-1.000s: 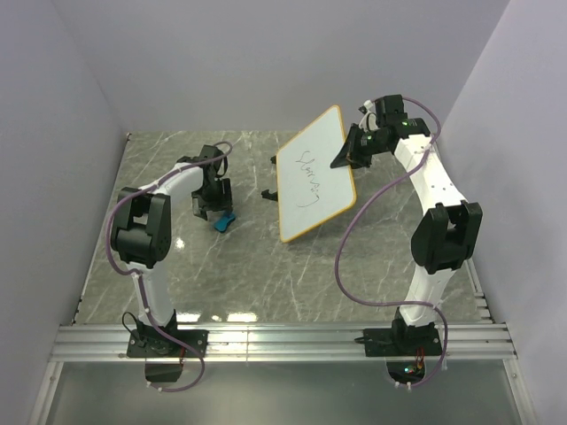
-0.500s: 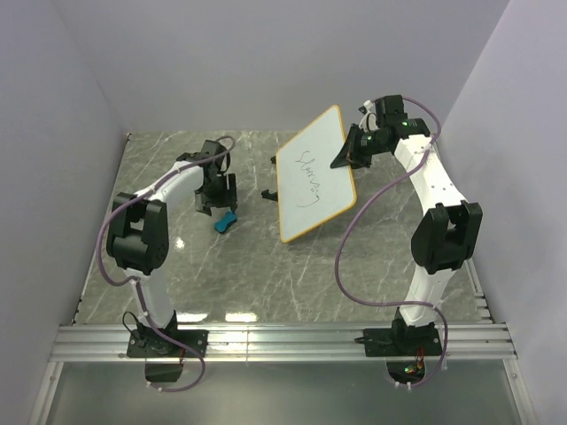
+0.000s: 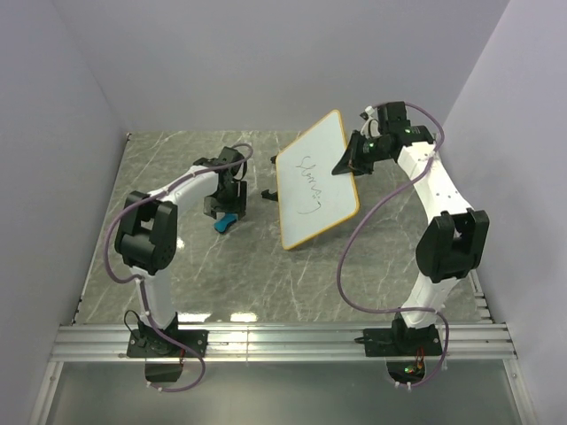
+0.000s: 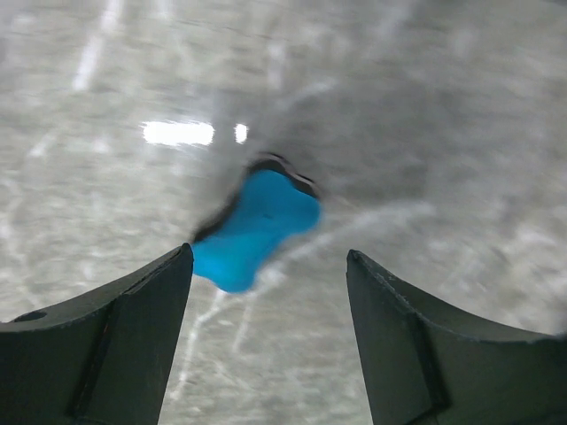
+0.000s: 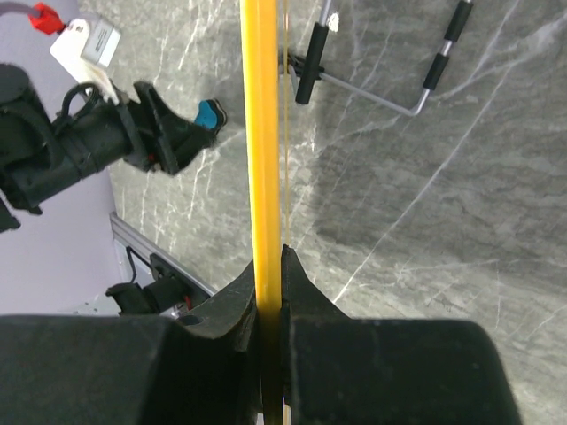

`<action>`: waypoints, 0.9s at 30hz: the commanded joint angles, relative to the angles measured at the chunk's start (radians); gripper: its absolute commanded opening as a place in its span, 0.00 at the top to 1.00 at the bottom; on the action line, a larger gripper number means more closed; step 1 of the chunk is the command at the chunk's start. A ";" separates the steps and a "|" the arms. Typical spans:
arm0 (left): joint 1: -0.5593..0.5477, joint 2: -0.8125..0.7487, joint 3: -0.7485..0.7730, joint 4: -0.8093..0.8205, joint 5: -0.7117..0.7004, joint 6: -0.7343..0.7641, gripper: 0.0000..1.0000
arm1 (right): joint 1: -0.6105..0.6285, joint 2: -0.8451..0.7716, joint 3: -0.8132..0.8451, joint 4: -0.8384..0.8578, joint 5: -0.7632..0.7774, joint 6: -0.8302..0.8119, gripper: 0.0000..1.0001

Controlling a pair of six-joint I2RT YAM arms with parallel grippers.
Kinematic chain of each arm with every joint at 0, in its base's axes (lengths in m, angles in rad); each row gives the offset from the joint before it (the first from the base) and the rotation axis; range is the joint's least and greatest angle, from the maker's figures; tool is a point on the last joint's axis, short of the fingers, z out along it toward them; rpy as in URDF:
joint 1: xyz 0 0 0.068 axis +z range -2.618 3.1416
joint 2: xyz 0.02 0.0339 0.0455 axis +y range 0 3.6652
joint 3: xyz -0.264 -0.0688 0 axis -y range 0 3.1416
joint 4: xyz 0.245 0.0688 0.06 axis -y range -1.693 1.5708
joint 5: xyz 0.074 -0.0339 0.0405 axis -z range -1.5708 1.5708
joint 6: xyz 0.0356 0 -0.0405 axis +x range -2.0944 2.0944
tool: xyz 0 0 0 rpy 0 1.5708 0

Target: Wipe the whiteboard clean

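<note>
The whiteboard (image 3: 314,190), white with an orange-tan frame and black scribbles, is held tilted above the table. My right gripper (image 3: 347,162) is shut on its right edge. In the right wrist view only the board's yellow edge (image 5: 263,133) shows, pinched between my right gripper's (image 5: 271,266) jaws. A small blue eraser (image 3: 225,222) lies on the marble table left of the board. My left gripper (image 3: 225,205) hovers just over it, open. In the left wrist view the eraser (image 4: 257,228) lies slightly ahead of my left gripper (image 4: 269,253), near the left finger, untouched.
A thin metal stand with black handles (image 3: 270,191) lies on the table beside the board's left edge, also seen in the right wrist view as the stand (image 5: 381,80). Purple walls close in the table on three sides. An aluminium rail (image 3: 283,341) runs along the near edge.
My left arm has swung its gripper to the right, over the eraser, with the jaws a little wider. The right arm has shifted the board slightly.
</note>
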 commanded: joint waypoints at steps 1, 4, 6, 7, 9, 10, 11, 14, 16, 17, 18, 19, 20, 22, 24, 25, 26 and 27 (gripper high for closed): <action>0.006 0.021 0.035 -0.006 -0.142 -0.001 0.25 | -0.004 -0.072 -0.016 0.002 0.011 -0.029 1.00; 0.006 0.036 0.032 0.005 -0.166 0.006 0.26 | -0.004 -0.082 -0.030 0.002 0.009 -0.031 1.00; 0.006 0.056 0.029 0.013 -0.164 0.009 0.26 | -0.004 -0.086 -0.032 -0.001 0.009 -0.031 1.00; 0.006 0.062 0.027 0.019 -0.160 0.012 0.26 | -0.004 -0.086 -0.030 -0.001 0.009 -0.031 1.00; 0.005 0.079 0.026 0.025 -0.135 0.015 0.27 | -0.004 -0.086 -0.029 -0.006 0.012 -0.029 1.00; -0.004 0.082 0.023 0.034 -0.132 0.018 0.27 | -0.003 -0.089 -0.030 -0.007 0.011 -0.031 1.00; -0.011 0.089 0.023 0.036 -0.127 0.020 0.27 | -0.004 -0.088 -0.033 -0.006 0.012 -0.031 1.00; -0.026 0.102 0.017 0.034 -0.129 0.018 0.29 | -0.004 -0.089 -0.041 -0.004 0.011 -0.031 1.00; -0.027 0.102 0.011 0.028 -0.121 0.011 0.29 | -0.004 -0.089 -0.044 -0.003 0.011 -0.031 1.00; -0.027 0.093 0.006 0.027 -0.121 0.009 0.29 | -0.003 -0.091 -0.047 -0.001 0.011 -0.032 1.00; -0.027 0.087 0.003 0.024 -0.124 0.006 0.29 | -0.004 -0.092 -0.047 0.000 0.012 -0.032 1.00; -0.027 0.079 0.003 0.019 -0.127 0.002 0.29 | -0.004 -0.092 -0.050 0.002 0.012 -0.032 1.00; -0.027 0.066 0.004 0.014 -0.132 0.000 0.28 | -0.004 -0.091 -0.053 0.003 0.011 -0.032 1.00; -0.027 0.053 0.020 0.007 -0.132 -0.003 0.28 | -0.004 -0.092 -0.059 0.006 0.009 -0.032 1.00; -0.027 0.043 0.050 -0.022 -0.132 -0.008 0.28 | -0.003 -0.089 -0.064 0.008 0.009 -0.034 1.00; -0.026 0.043 0.059 -0.028 -0.121 -0.015 0.28 | -0.004 -0.089 -0.067 0.009 0.008 -0.032 1.00; -0.026 0.036 0.067 -0.036 -0.115 -0.020 0.28 | -0.004 -0.089 -0.070 0.011 0.009 -0.034 1.00; -0.027 0.035 0.075 -0.048 -0.106 -0.024 0.29 | -0.003 -0.091 -0.070 0.011 0.012 -0.035 1.00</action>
